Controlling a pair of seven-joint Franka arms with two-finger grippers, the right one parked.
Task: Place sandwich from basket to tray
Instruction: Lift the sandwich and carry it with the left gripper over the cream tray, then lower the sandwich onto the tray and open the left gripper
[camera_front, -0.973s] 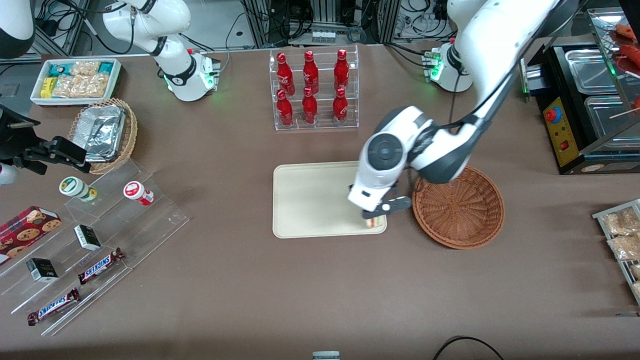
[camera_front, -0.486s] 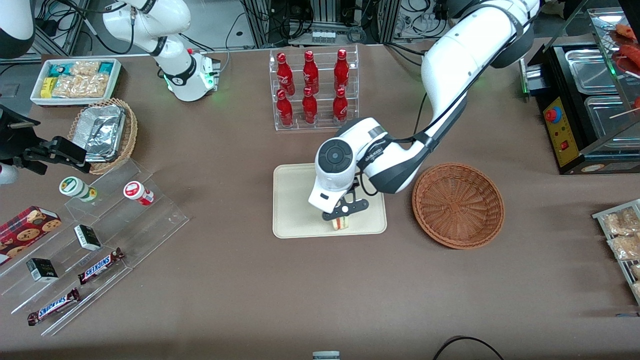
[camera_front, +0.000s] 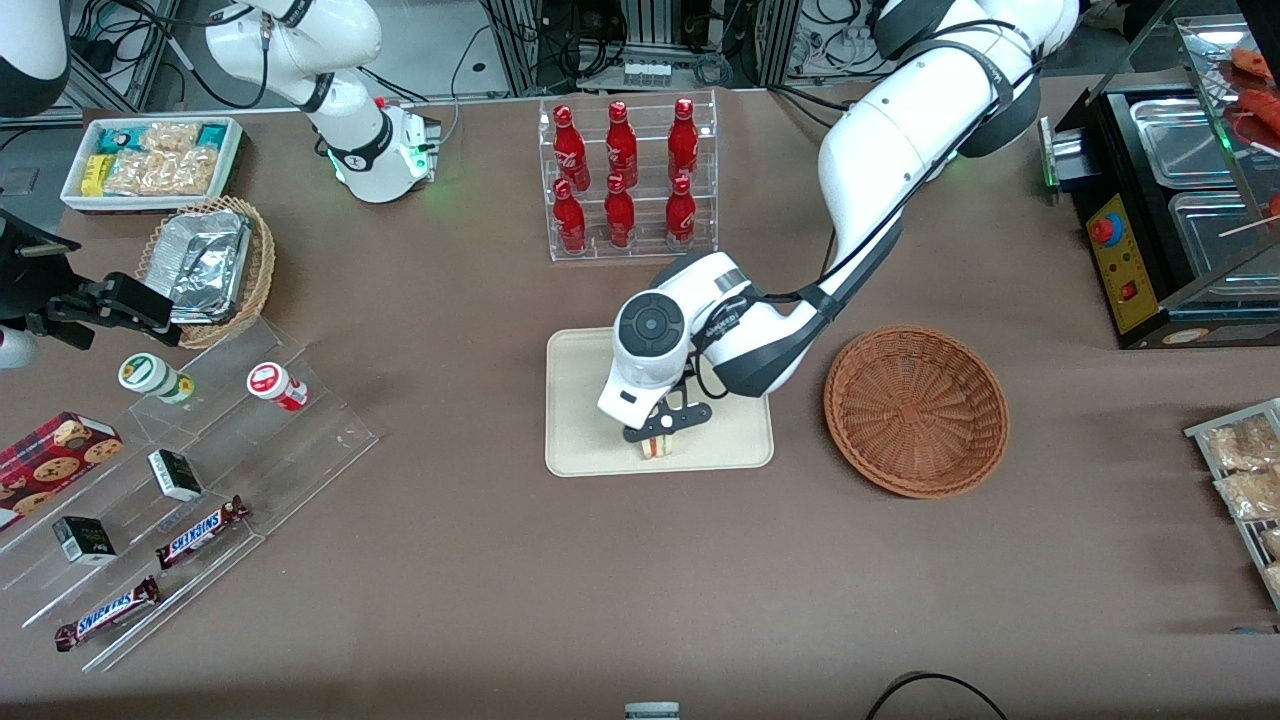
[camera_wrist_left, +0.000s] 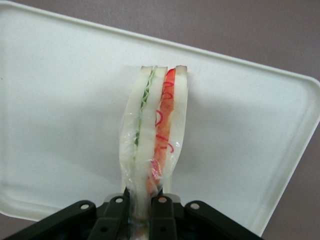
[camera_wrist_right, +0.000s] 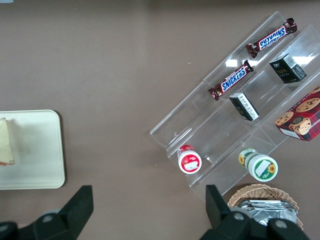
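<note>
My left gripper (camera_front: 661, 432) is shut on the wrapped sandwich (camera_front: 657, 446), a pale wedge with green and red filling, and holds it over the cream tray (camera_front: 580, 400) near the tray's edge nearest the front camera. In the left wrist view the black fingers (camera_wrist_left: 116, 215) pinch the sandwich (camera_wrist_left: 155, 130) by its narrow end above the tray (camera_wrist_left: 60, 110). The sandwich also shows in the right wrist view (camera_wrist_right: 6, 142) over the tray (camera_wrist_right: 40, 150). The reddish-brown wicker basket (camera_front: 916, 408) stands beside the tray, toward the working arm's end, with nothing in it.
A clear rack of red bottles (camera_front: 625, 180) stands farther from the front camera than the tray. A stepped acrylic shelf (camera_front: 190, 470) with snacks, a tan basket of foil trays (camera_front: 207, 262) and a white bin of packets (camera_front: 152, 160) lie toward the parked arm's end.
My left gripper has carried the sandwich from the tray's corner nearest the basket sideways along the tray's near edge, toward the parked arm's end. It stays shut on the sandwich.
</note>
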